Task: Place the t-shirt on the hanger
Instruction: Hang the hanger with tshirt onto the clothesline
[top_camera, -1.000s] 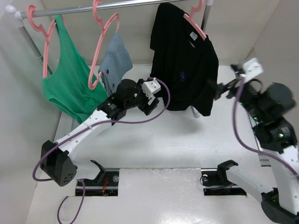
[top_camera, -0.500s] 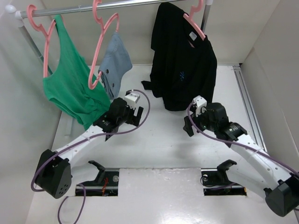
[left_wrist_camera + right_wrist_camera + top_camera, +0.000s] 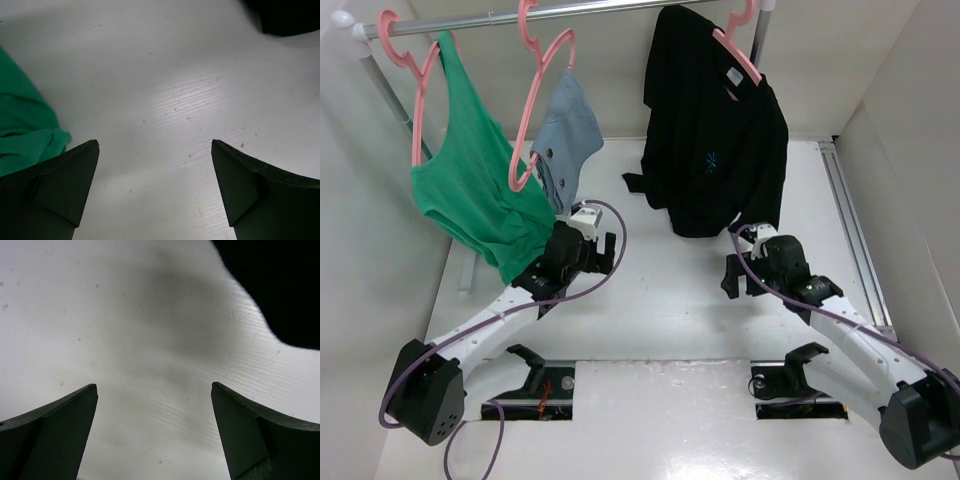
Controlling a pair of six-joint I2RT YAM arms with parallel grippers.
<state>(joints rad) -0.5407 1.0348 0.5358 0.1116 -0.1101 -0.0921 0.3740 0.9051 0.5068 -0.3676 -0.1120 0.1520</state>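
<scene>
The black t-shirt (image 3: 712, 140) hangs on the pink hanger (image 3: 740, 55) from the rail at the back right, its white neck label and pale-blue chest mark showing. Its hem shows in the right wrist view (image 3: 280, 285) and in a corner of the left wrist view (image 3: 285, 15). My left gripper (image 3: 603, 252) is open and empty, low over the table, left of the shirt. My right gripper (image 3: 738, 272) is open and empty, low over the table just below the shirt's hem.
A green tank top (image 3: 470, 170) and a grey-blue garment (image 3: 565, 130) hang on pink hangers on the metal rail (image 3: 470, 22) at the back left. The green cloth shows in the left wrist view (image 3: 25, 130). Side walls stand left and right.
Both arms have pulled back from the shirt and dropped low toward the near side of the table. The shirt stays hanging on its hanger.
</scene>
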